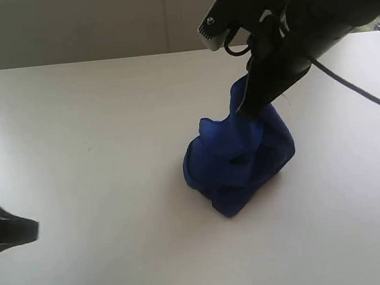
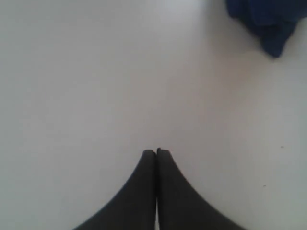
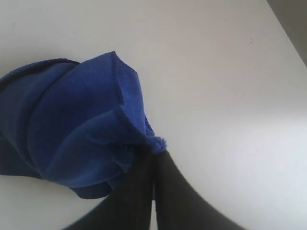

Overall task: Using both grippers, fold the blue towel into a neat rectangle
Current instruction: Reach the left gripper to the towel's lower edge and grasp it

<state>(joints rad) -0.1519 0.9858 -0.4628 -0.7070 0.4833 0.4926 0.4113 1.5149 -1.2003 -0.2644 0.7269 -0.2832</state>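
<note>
The blue towel [image 1: 238, 158] stands bunched in a crumpled heap on the white table [image 1: 95, 138], right of the middle. Its top corner is pulled upward. My right gripper [image 1: 248, 106] is shut on that raised corner; in the right wrist view the towel [image 3: 76, 129] hangs from the pinched fingertips [image 3: 154, 152]. My left gripper [image 1: 30, 230] sits low at the left edge, far from the towel. Its fingers are pressed together with nothing between them [image 2: 156, 152], over bare table. A lump of the towel [image 2: 266, 21] shows in the corner of the left wrist view.
The table's far edge [image 1: 101, 59] runs along a pale wall. The right arm's black cable [image 1: 353, 90] trails off to the right above the table. The table's corner edge [image 3: 288, 28] shows in the right wrist view.
</note>
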